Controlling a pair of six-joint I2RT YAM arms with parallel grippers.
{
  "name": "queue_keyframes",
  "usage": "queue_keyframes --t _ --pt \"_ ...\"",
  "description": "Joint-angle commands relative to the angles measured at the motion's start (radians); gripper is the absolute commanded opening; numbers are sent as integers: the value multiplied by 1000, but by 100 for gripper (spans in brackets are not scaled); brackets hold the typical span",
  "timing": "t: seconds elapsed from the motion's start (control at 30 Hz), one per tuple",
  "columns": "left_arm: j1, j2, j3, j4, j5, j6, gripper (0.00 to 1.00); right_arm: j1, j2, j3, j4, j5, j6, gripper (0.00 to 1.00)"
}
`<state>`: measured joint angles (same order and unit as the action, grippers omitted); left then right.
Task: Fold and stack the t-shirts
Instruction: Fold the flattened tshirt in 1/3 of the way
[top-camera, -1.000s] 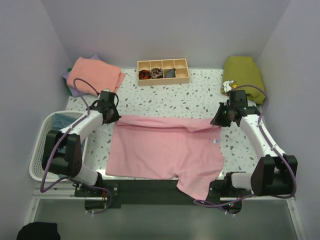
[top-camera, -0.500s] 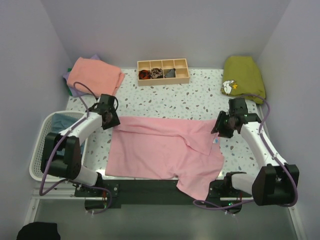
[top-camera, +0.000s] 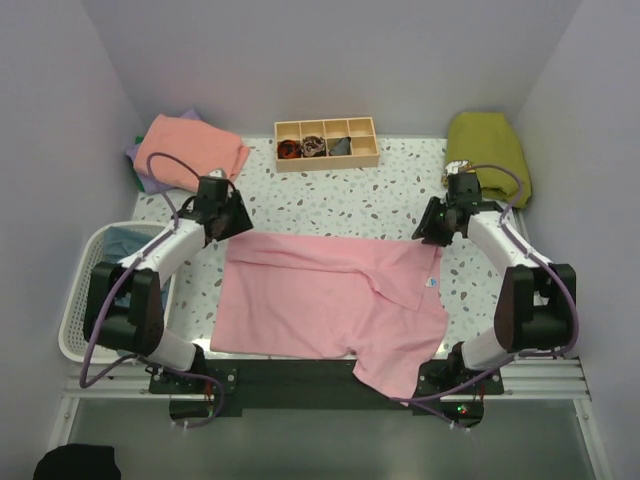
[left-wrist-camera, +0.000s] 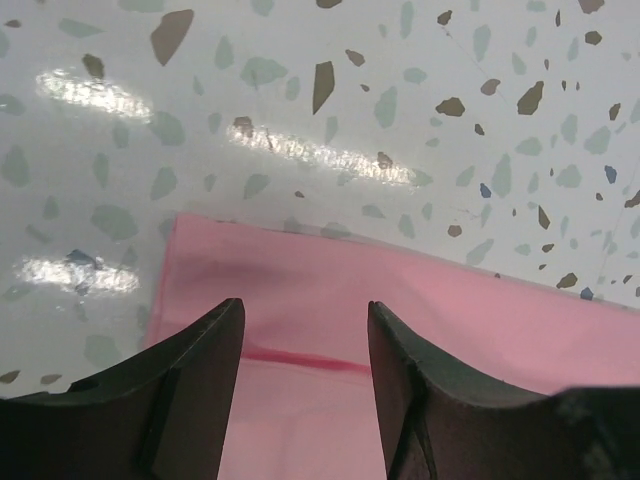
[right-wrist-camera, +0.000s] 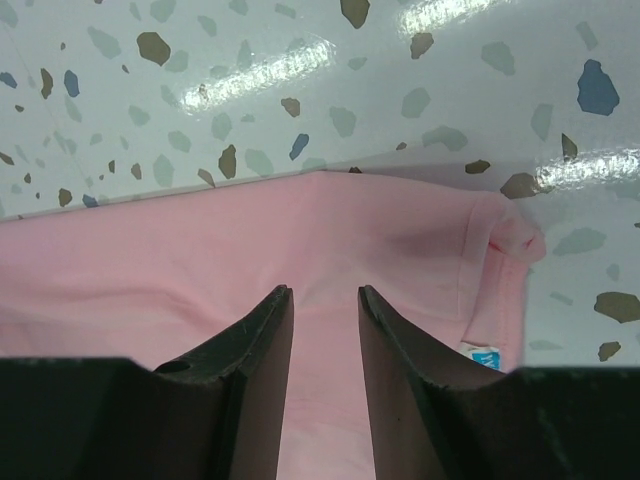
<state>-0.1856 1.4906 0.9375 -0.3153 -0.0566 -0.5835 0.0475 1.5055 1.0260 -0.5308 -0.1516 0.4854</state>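
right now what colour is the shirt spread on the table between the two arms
The shirt is light pink, clearest in the top external view.

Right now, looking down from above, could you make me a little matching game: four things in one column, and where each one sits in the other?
Things
1. pink t-shirt
2. salmon t-shirt
3. olive-green garment
4. wooden tray

Places
A. far right corner
B. far edge, in the middle
C. spread out in the centre
D. folded, far left corner

Pairs: 1-C, 2-D, 3-A, 4-B
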Motion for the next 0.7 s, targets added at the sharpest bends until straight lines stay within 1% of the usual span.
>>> queue_keyframes --t 0.0,0.13,0.27,0.33,0.37,0.47,0.53,0.6,0.67 --pt "-15 71 18 134 126 1 57 5 21 -6 63 3 4 36" --pt "-18 157 -26 157 124 -13 54 5 59 -47 55 69 -5 32" --pt "-20 192 -71 176 74 -22 53 5 84 -105 48 118 -4 31" --pt "-20 203 -80 163 60 -21 53 5 65 -156 46 144 -2 30" --pt "-18 207 -83 163 26 -19 53 5 56 -176 48 149 -1 30" --pt "-18 227 -82 145 -11 -16 53 6 30 -271 35 178 13 29" --pt "-17 244 -71 122 -29 -12 53 5 10 -302 25 199 21 28" --pt "-17 247 -72 111 -57 -12 52 5 -14 -357 31 179 47 27" --pt "-17 249 -71 104 -72 -13 52 12 -44 -360 2 178 70 26"
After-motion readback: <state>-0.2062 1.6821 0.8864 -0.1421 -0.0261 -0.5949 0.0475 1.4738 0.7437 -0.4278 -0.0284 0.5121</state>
